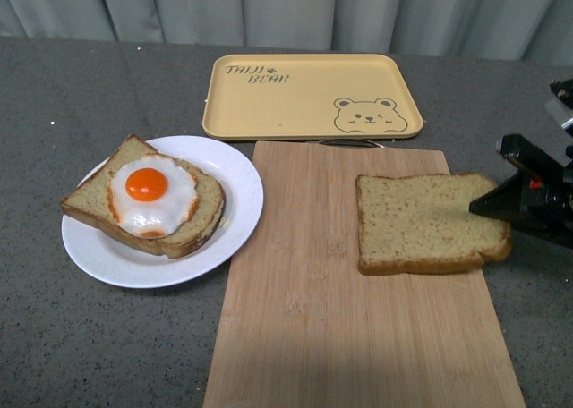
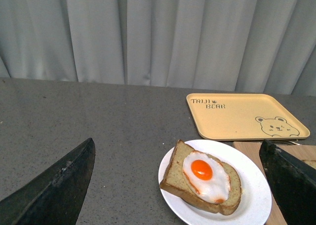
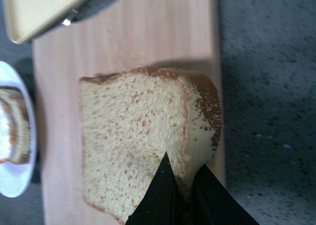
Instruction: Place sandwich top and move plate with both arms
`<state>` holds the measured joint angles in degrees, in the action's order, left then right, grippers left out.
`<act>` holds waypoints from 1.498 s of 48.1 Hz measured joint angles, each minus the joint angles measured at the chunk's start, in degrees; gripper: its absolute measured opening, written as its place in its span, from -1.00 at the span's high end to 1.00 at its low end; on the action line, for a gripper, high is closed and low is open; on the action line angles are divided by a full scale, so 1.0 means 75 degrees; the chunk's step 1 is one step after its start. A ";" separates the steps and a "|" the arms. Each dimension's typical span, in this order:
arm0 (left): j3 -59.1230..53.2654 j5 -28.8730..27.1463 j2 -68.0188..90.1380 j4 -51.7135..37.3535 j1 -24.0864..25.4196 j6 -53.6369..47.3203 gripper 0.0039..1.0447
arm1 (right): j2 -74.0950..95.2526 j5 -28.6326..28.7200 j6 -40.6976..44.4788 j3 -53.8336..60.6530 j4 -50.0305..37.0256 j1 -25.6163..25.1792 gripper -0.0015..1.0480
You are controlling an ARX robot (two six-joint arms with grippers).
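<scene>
The sandwich top (image 1: 421,222), a plain brown bread slice, lies over the right side of the wooden cutting board (image 1: 304,318). My right gripper (image 1: 501,213) is shut on its right edge; in the right wrist view the black fingers (image 3: 160,195) pinch the sandwich top (image 3: 133,141) at its crust. The white plate (image 1: 228,171) sits left of the board, carrying a bread slice with a fried egg (image 1: 150,191). My left gripper (image 2: 182,185) is open, hovering above and short of the plate (image 2: 256,198); it does not show in the front view.
A yellow tray with a bear drawing (image 1: 309,95) sits behind the board, with the board's wire handle at its front edge (image 1: 345,142). Grey curtains close off the back. The grey tabletop (image 1: 72,95) stretches left of the plate.
</scene>
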<state>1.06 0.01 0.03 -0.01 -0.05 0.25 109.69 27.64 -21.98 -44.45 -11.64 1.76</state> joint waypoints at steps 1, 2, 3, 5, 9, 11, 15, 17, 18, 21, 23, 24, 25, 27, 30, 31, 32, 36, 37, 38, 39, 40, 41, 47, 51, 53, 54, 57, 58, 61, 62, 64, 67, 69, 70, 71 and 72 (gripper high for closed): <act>0.0000 0.0000 0.0000 0.0000 0.0000 0.0000 -0.88 | -0.0102 0.0090 -0.0189 0.0052 -0.0152 0.0050 0.95; 0.0000 0.0000 0.0000 0.0000 0.0000 0.0000 -0.88 | -0.0259 0.0187 -0.0455 0.0134 -0.0428 0.0143 0.95; 0.0000 0.0000 0.0000 0.0000 0.0000 0.0000 -0.88 | -0.0341 0.0219 -0.0603 0.0175 -0.0592 0.0198 0.95; 0.0000 0.0000 0.0000 0.0000 0.0000 0.0000 -0.88 | -0.0612 0.0256 -0.1148 0.0347 -0.1335 0.0452 0.95; 0.0000 0.0000 0.0000 0.0000 0.0000 0.0000 -0.88 | -0.0833 0.0187 -0.2238 0.0478 -0.2518 0.1061 0.95; 0.0000 0.0000 0.0000 0.0000 0.0000 0.0000 -0.88 | -0.0810 0.0058 -0.2632 0.0475 -0.2908 0.1428 0.95; 0.0000 0.0000 0.0000 0.0000 0.0000 0.0000 -0.88 | -0.0443 -0.0277 -0.3544 0.0399 -0.3917 0.2119 0.95; 0.0000 0.0000 0.0000 0.0000 0.0000 0.0000 -0.88 | -0.0233 -0.0423 -0.3797 0.0286 -0.4176 0.2358 0.95; 0.0000 0.0000 0.0000 0.0000 0.0000 0.0000 -0.88 | -0.0099 -0.0539 -0.4001 0.0201 -0.4316 0.2498 0.95; 0.0000 0.0000 0.0000 0.0000 0.0000 0.0000 -0.88 | 0.0294 -0.0769 -0.4418 -0.0050 -0.4637 0.2818 0.95; 0.0000 0.0000 0.0000 0.0000 0.0000 0.0000 -0.88 | 0.0580 -0.0886 -0.4666 -0.0286 -0.4704 0.3031 0.95; 0.0000 0.0000 0.0000 0.0000 0.0000 0.0000 -0.88 | 0.0752 -0.0924 -0.4762 -0.0423 -0.4727 0.3147 0.95; 0.0000 0.0000 0.0000 0.0000 0.0000 0.0000 -0.88 | 0.0860 -0.0944 -0.4829 -0.0513 -0.4721 0.3217 0.95; 0.0000 0.0000 0.0000 0.0000 0.0000 0.0000 -0.88 | 0.1113 -0.0968 -0.4969 -0.0726 -0.4730 0.3375 0.95; 0.0000 0.0000 0.0000 0.0000 0.0000 0.0000 -0.88 | 0.1463 -0.0988 -0.5167 -0.1052 -0.4721 0.3582 0.95; 0.0000 0.0000 0.0000 0.0000 0.0000 0.0000 -0.88 | 0.1585 -0.0985 -0.5231 -0.1186 -0.4715 0.3649 0.95; 0.0000 0.0000 0.0000 0.0000 0.0000 0.0000 -0.88 | 0.1644 -0.0991 -0.5281 -0.1262 -0.4701 0.3695 0.95; 0.0000 0.0000 0.0000 0.0000 0.0000 0.0000 -0.88 | 0.1915 -0.1137 -0.5499 -0.1606 -0.4701 0.3926 0.95; 0.0000 0.0000 0.0000 0.0000 0.0000 0.0000 -0.88 | 0.1979 -0.1166 -0.5546 -0.1705 -0.4666 0.3993 0.95; 0.0000 0.0000 0.0000 0.0000 0.0000 0.0000 -0.88 | 0.2017 -0.1198 -0.5575 -0.1754 -0.4640 0.4025 0.95; 0.0000 0.0000 0.0000 0.0000 0.0000 0.0000 -0.88 | 0.2095 -0.1268 -0.5645 -0.1856 -0.4640 0.4100 0.95; 0.0000 0.0000 0.0000 0.0000 0.0000 0.0000 -0.88 | 0.2168 -0.1300 -0.5727 -0.1932 -0.4654 0.4162 0.95; 0.0000 0.0000 0.0000 0.0000 0.0000 0.0000 -0.88 | 0.2189 -0.1303 -0.5738 -0.1955 -0.4651 0.4182 0.95; 0.0000 0.0000 0.0000 0.0000 0.0000 0.0000 -0.88 | 0.2500 -0.1376 -0.5875 -0.2282 -0.4433 0.4395 0.95; 0.0000 0.0000 0.0000 0.0000 0.0000 0.0000 -0.88 | 0.2678 -0.1384 -0.5925 -0.2439 -0.4252 0.4494 0.95; 0.0000 0.0000 0.0000 0.0000 0.0000 0.0000 -0.88 | 0.2713 -0.1422 -0.5939 -0.2477 -0.4080 0.4517 0.95; 0.0000 0.0000 0.0000 0.0000 0.0000 0.0000 -0.88 | 0.2713 -0.1443 -0.5965 -0.2477 -0.4033 0.4517 0.95; 0.0000 -0.0003 0.0000 0.0000 0.0000 0.0000 -0.88 | 0.2716 -0.1475 -0.5971 -0.2483 -0.3908 0.4520 0.95; 0.0000 0.0000 0.0000 0.0000 0.0000 0.0000 -0.88 | 0.2716 -0.1472 -0.5971 -0.2483 -0.3896 0.4520 0.95; 0.0000 0.0000 0.0000 0.0000 0.0000 0.0000 -0.88 | 0.2716 -0.1498 -0.5907 -0.2457 -0.3864 0.4520 0.82; 0.0000 0.0000 0.0000 0.0000 0.0000 0.0000 -0.88 | 0.2716 -0.1498 -0.5907 -0.2454 -0.3861 0.4520 0.80; 0.0000 0.0000 0.0000 0.0000 0.0000 0.0000 -0.88 | 0.2716 -0.1501 -0.5901 -0.2413 -0.3856 0.4517 0.67; 0.0000 0.0000 0.0000 0.0000 0.0000 0.0000 -0.88 | 0.2632 -0.1612 -0.5811 -0.2244 -0.3771 0.4491 0.40; 0.0000 0.0000 0.0000 0.0000 0.0000 0.0000 -0.88 | 0.2500 -0.1684 -0.5724 -0.2069 -0.3707 0.4459 0.23; 0.0000 0.0000 0.0000 0.0000 0.0000 0.0000 -0.88 | 0.2422 -0.1737 -0.5700 -0.1990 -0.3663 0.4447 0.16; 0.0000 0.0000 0.0000 0.0000 0.0000 0.0000 -0.88 | 0.2279 -0.1804 -0.5662 -0.1883 -0.3625 0.4427 0.06; 0.0000 0.0000 0.0000 0.0000 0.0000 0.0000 -0.88 | 0.2256 -0.1833 -0.5654 -0.1842 -0.3620 0.4424 0.04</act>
<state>1.06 0.01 0.03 -0.01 -0.05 0.25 126.61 13.89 -64.38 -58.26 -38.79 34.94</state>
